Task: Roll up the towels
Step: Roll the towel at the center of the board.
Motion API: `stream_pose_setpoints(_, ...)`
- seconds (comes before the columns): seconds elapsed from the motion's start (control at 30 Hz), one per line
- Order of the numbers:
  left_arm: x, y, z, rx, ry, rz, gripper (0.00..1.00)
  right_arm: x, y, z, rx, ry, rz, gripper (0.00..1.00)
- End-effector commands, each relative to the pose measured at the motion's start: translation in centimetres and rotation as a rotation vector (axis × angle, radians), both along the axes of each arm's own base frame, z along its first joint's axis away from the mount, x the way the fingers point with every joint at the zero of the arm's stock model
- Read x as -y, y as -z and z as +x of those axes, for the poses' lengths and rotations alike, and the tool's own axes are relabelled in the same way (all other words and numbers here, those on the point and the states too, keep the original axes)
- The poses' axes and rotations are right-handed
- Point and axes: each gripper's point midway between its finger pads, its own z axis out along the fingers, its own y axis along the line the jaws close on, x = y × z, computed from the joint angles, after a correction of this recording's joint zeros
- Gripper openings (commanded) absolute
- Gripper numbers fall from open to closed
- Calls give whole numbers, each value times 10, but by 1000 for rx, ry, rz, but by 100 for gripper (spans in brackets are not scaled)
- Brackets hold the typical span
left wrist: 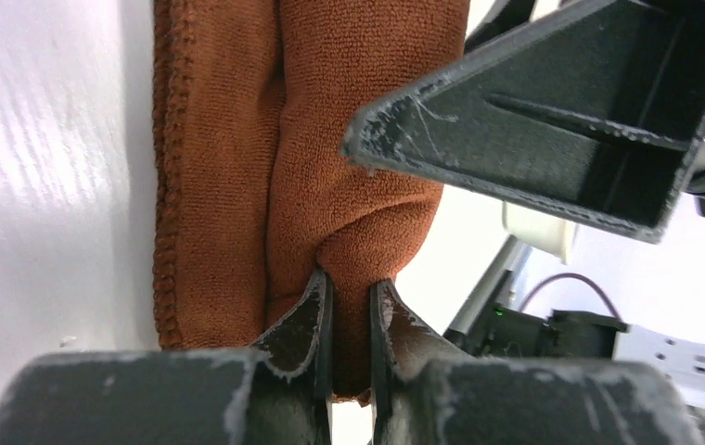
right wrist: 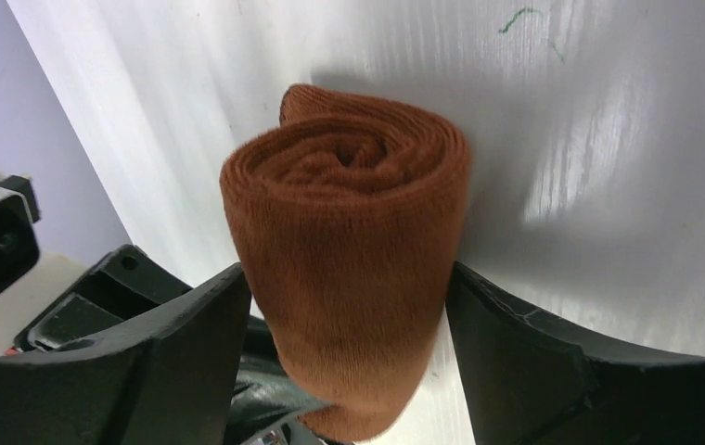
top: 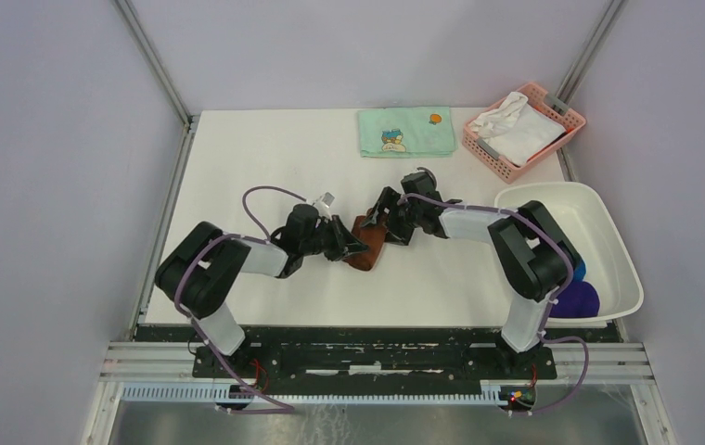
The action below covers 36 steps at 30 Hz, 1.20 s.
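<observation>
Seen from above, the rust-brown towel [top: 367, 244] is only a dark lump mid-table, with the purple towel [top: 579, 298] in the white tub [top: 608, 232] toward 4 o'clock. The left wrist view shows the left gripper [left wrist: 349, 289] nearly closed, pinching a fold. The right wrist view shows the right gripper [right wrist: 346, 275] spread wide, flanking the towel's spiral roll.

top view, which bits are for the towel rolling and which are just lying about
For the job: rust-brown towel, rolled; blue towel and dark purple towel, in the white tub.
Lying about: pale green cartoon towel; pink basket holding a white cloth.
</observation>
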Motion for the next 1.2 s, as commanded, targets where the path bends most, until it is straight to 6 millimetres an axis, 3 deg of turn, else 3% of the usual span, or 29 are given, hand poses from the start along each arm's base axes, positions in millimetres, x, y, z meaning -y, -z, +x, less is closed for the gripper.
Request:
stream_pose_setpoints(0.0,3,15,-32,-208,42,-124,6,-10,4,12,22,18,59,81)
stream_pose_setpoints(0.2,-9,22,-34,-261,-2,-151,9,-5,23,10,-9,27,36,67)
stream_pose_setpoints(0.33,-17,31,-35,-247,-14,-65,21,11,31,4,-44,25,-92,54)
stream_pose_setpoints(0.47,-29,25,-29,-162,-46,84,44,25,28,1,-44,22,-229,45)
stream_pose_setpoints(0.6,-42,6,-23,-19,-103,278,61,30,23,-2,-51,20,-332,42)
stream_pose_setpoints(0.7,-46,-21,-18,130,-148,418,71,33,21,-6,-64,25,-384,42)
stream_pose_setpoints(0.8,-48,-50,-14,285,-210,549,75,35,19,-7,-76,33,-414,43)
stream_pose_setpoints(1.0,-23,-79,-22,499,-216,712,77,38,21,-10,-108,24,-452,44)
stream_pose_setpoints(1.17,5,-81,-26,657,-191,878,77,37,25,-12,-127,23,-449,45)
